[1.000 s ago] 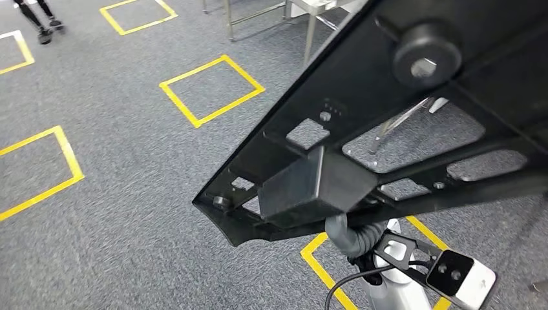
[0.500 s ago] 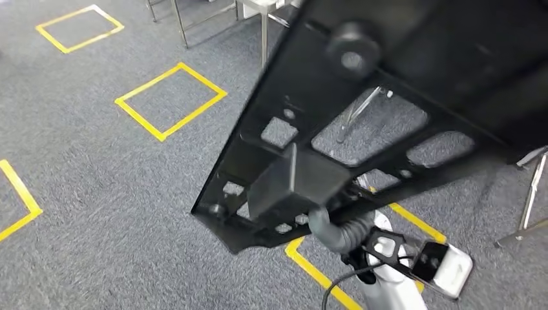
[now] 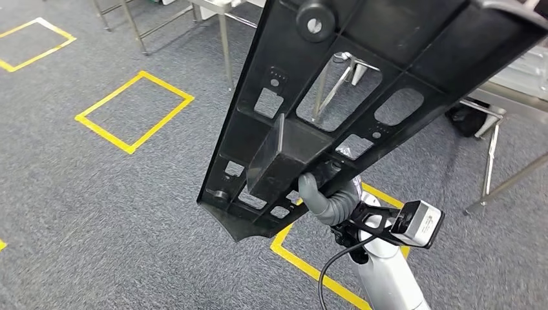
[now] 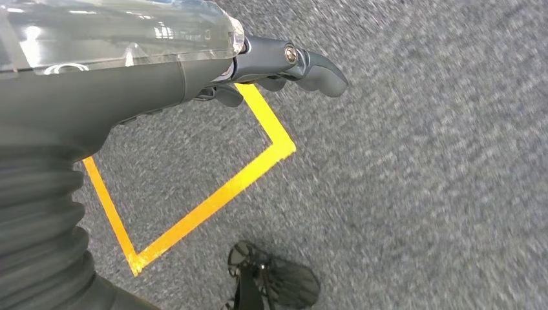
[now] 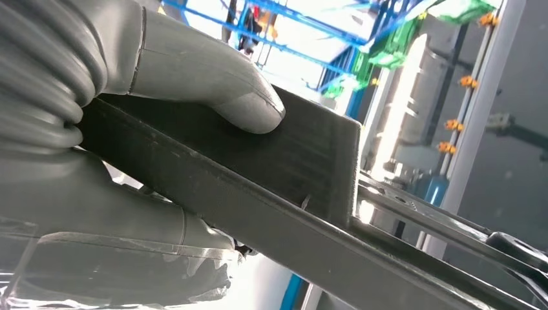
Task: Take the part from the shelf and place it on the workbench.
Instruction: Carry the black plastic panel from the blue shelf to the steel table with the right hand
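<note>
Whole view swung since a second ago: turning, part (image 3: 362,84) gripped by right hand (image 3: 323,194). Steel table legs (image 3: 491,161) now nearer. Left hand (image 4: 284,64) open, holding nothing.

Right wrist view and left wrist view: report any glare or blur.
Right wrist view: bright backlight washes out the background behind the black part; thumb sharp. Left wrist view: carpet smeared by motion blur, glare on the clear cover.

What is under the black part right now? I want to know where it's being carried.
Grey carpet with yellow tape squares and metal table legs; the black part covers everything else beneath it.
</note>
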Robot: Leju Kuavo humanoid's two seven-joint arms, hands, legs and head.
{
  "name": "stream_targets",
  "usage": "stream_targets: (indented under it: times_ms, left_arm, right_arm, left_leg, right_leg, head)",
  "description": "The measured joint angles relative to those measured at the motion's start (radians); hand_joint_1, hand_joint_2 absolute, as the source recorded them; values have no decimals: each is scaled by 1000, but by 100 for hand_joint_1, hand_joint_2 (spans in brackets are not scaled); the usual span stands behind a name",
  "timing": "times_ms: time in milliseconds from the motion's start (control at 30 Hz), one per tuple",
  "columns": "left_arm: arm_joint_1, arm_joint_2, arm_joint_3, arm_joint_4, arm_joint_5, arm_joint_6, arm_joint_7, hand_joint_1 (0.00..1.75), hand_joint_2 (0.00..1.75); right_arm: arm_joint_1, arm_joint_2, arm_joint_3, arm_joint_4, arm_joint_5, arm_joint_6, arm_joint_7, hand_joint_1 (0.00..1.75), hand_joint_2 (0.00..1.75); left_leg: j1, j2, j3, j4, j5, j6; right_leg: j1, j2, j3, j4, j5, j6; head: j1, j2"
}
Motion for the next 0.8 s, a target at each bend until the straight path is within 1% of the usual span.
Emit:
stream_targets:
  times_ms: [33, 67, 100, 133, 167, 200, 233, 267, 300, 333, 367, 400, 433, 467, 500, 533, 567, 600, 633, 667, 700, 733, 767, 800]
  left_arm:
    - [-1, 0, 0, 0, -1, -1, 0, 0, 175]
    - [-2, 0, -1, 0, -2, -2, 0, 0, 175]
    - [-2, -1, -1, 0, -4, -3, -1, 0, 175]
    - [-1, -1, -1, 0, -6, -3, -1, 0, 175]
    - [2, -1, -1, 0, -8, -4, 0, 0, 175]
    - [4, 0, -1, 0, -10, -4, 0, 0, 175]
    - [5, 1, -1, 0, -12, -4, 1, 0, 175]
    - [6, 1, -2, 0, -13, -5, 1, 0, 175]
    - [6, 2, -2, 0, -14, -6, 2, 0, 175]
    - [5, 2, -3, 0, -15, -7, 2, 0, 175]
    - [5, 2, -4, 0, -15, -8, 3, 0, 175]
    - [5, 2, -5, 0, -15, -9, 4, 0, 175]
    - [5, 2, -5, 0, -15, -10, 5, 0, 175]
    - [4, 2, -6, 0, -15, -11, 7, 0, 175]
    - [3, 2, -6, 0, -15, -12, 8, 0, 175]
    - [1, 1, -7, 0, -15, -15, 8, 0, 175]
    - [0, 1, -7, 0, -14, -19, 8, 0, 175]
    - [0, 1, -8, 0, -13, -23, 8, 0, 175]
    - [1, 1, -8, 0, -12, -27, 8, 0, 175]
    - [2, 1, -8, 0, -11, -30, 8, 0, 175]
    - [3, 2, -8, 0, -10, -33, 7, 0, 175]
    - [3, 2, -7, 0, -7, -37, 6, 0, 175]
    - [3, 2, -7, 0, -5, -41, 5, 0, 175]
    - [2, 2, -7, 0, -3, -46, 3, 0, 175]
  right_arm:
    - [0, -2, -2, 2, -2, 1, -2, 175, 175]
    - [-1, -2, -3, 3, -3, 1, -3, 175, 175]
    - [0, -3, -3, 4, -4, 2, -4, 175, 175]
    - [0, -3, -4, 4, -5, 3, -5, 175, 175]
    - [3, -3, -4, 4, -5, 4, -5, 175, 175]
    - [8, -4, -4, 4, -5, 5, -5, 175, 175]
    - [12, -4, -4, 4, -5, 6, -5, 175, 175]
    - [16, -5, -4, 4, -5, 7, -5, 175, 175]
    - [19, -5, -4, 4, -5, 8, -5, 175, 175]
    - [20, -6, -4, 3, -5, 9, -5, 175, 175]
    - [20, -6, -4, 1, -5, 10, -6, 175, 175]
    - [21, -7, -4, -1, -5, 10, -7, 175, 175]
    - [22, -7, -4, -3, -5, 10, -7, 175, 175]
    - [24, -9, -4, -6, -5, 10, -8, 175, 175]
    - [26, -10, -4, -10, -5, 10, -7, 175, 175]
    - [27, -11, -4, -13, -6, 10, -8, 175, 175]
    - [26, -12, -4, -15, -6, 10, -7, 175, 175]
    - [24, -13, -4, -17, -6, 10, -7, 175, 175]
    - [23, -14, -3, -17, -6, 10, -7, 175, 175]
    - [22, -14, -3, -17, -6, 10, -7, 175, 175]
    - [23, -15, -3, -17, -6, 10, -6, 175, 175]
    - [24, -16, -3, -17, -6, 10, -6, 175, 175]
    - [25, -17, -3, -17, -6, 10, -5, 175, 175]
    - [25, -18, -3, -17, -6, 10, -5, 175, 175]
  left_leg:
    - [1, -5, 2, 3, -6, -5]
    - [1, -21, -3, 23, -19, -9]
    - [2, -43, -21, 64, -43, -12]
    - [3, -64, -49, 124, -72, -15]
    - [3, -76, -85, 195, -100, -17]
    - [3, -81, -117, 251, -117, -20]
    - [3, -82, -134, 275, -113, -21]
    - [4, -83, -133, 261, -89, -22]
    - [5, -88, -113, 207, -50, -22]
    - [8, -102, -84, 138, -12, -22]
    - [10, -120, -56, 75, 12, -20]
    - [12, -136, -38, 33, 24, -16]
    - [12, -147, -30, 15, 23, -11]
    - [10, -146, -28, 11, 19, -5]
    - [11, -138, -28, 11, 20, 3]
    - [11, -129, -26, 8, 22, 9]
    - [13, -119, -24, 4, 23, 16]
    - [14, -109, -21, 0, 24, 22]
    - [12, -99, -20, -1, 23, 26]
    - [11, -88, -19, -1, 22, 29]
    - [9, -77, -19, -1, 21, 30]
    - [8, -66, -18, -1, 19, 31]
    - [7, -56, -16, -1, 17, 30]
    - [6, -46, -12, -1, 14, 29]
  right_leg:
    - [-4, 10, 5, -8, 3, -4]
    - [-8, 19, 11, -16, 7, -9]
    - [-13, 28, 17, -23, 9, -14]
    - [-13, 37, 19, -24, 9, -18]
    - [-13, 48, 19, -24, 8, -20]
    - [-13, 60, 20, -23, 7, -21]
    - [-13, 74, 20, -21, 6, -20]
    - [-14, 87, 22, -19, 4, -18]
    - [-15, 100, 24, -16, 1, -15]
    - [-17, 112, 25, -11, -3, -10]
    - [-16, 122, 24, -5, -7, -5]
    - [-17, 132, 20, 1, -10, 0]
    - [-17, 141, 15, 4, -10, 6]
    - [-18, 150, 10, 5, -9, 12]
    - [-19, 158, 8, 4, -8, 18]
    - [-18, 153, 6, 7, -11, 23]
    - [-17, 134, -2, 26, -22, 29]
    - [-17, 109, -20, 64, -44, 34]
    - [-18, 81, -48, 122, -72, 38]
    - [-20, 62, -85, 191, -102, 42]
    - [-23, 53, -118, 252, -122, 44]
    - [-24, 49, -137, 284, -125, 45]
    - [-24, 47, -136, 278, -109, 44]
    - [-23, 42, -115, 233, -77, 41]
  head:
    - [0, 0]
    - [0, 0]
    - [0, 0]
    - [0, 0]
    - [0, 0]
    - [0, 0]
    - [0, 0]
    - [0, 0]
    - [0, 0]
    - [0, 0]
    - [0, 0]
    - [0, 0]
    - [0, 0]
    - [0, 0]
    - [0, 0]
    - [0, 0]
    - [0, 0]
    - [0, 0]
    - [0, 0]
    - [0, 0]
    - [0, 0]
    - [0, 0]
    - [0, 0]
    - [0, 0]
